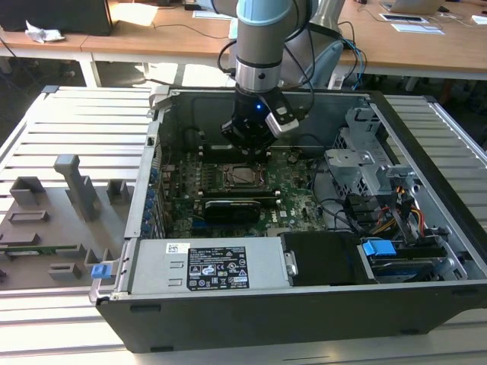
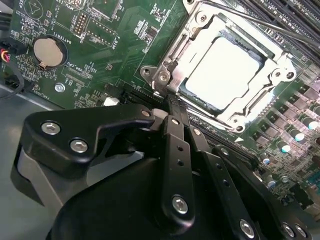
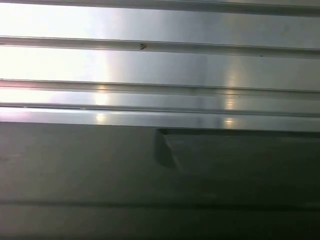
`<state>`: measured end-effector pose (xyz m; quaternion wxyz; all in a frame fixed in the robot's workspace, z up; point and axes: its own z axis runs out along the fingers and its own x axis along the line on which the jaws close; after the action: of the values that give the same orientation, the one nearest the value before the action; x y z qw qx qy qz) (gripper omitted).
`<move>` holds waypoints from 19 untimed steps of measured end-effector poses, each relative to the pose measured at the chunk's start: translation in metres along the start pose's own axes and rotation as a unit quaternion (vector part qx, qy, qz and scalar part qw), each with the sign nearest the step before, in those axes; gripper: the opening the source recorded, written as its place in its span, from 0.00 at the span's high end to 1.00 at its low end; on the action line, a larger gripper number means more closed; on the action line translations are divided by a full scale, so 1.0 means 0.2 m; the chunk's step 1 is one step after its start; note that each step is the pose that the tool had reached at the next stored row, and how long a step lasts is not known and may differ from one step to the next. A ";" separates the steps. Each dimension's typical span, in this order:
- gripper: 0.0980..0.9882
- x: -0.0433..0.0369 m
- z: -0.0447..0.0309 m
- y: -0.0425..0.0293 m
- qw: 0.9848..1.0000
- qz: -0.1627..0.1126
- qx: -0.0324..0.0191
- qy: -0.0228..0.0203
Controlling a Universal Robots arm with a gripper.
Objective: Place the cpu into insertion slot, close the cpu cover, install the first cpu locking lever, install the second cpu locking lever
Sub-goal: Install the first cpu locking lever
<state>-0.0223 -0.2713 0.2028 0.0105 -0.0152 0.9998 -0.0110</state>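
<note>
Silver-grey and flat, the small square cpu lies face up in the dark, metal-rimmed insertion slot on the green motherboard. Being square, it has no long axis; in the second wrist view its edges run diagonally, parallel to the socket's sides. The thin silver cpu cover is folded down around it, the chip showing through its window. My black gripper sits just beside a corner of that cover, fingers drawn narrow, nearly together, with nothing between them. A round silver coin battery sits farther off on the board. In the exterior view the board lies flat in an open black computer case, which rests on a ribbed aluminium table. Wooden desks stand behind.
</note>
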 end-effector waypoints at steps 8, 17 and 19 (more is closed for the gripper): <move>0.99 -0.003 -0.004 0.002 1.000 0.000 -0.002 -0.001; 0.99 0.000 -0.052 -0.103 1.000 0.000 -0.007 0.000; 0.99 0.001 -0.051 -0.141 1.000 0.000 -0.008 -0.001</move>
<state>-0.0219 -0.2993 0.2135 0.0109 -0.0149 0.9998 -0.0034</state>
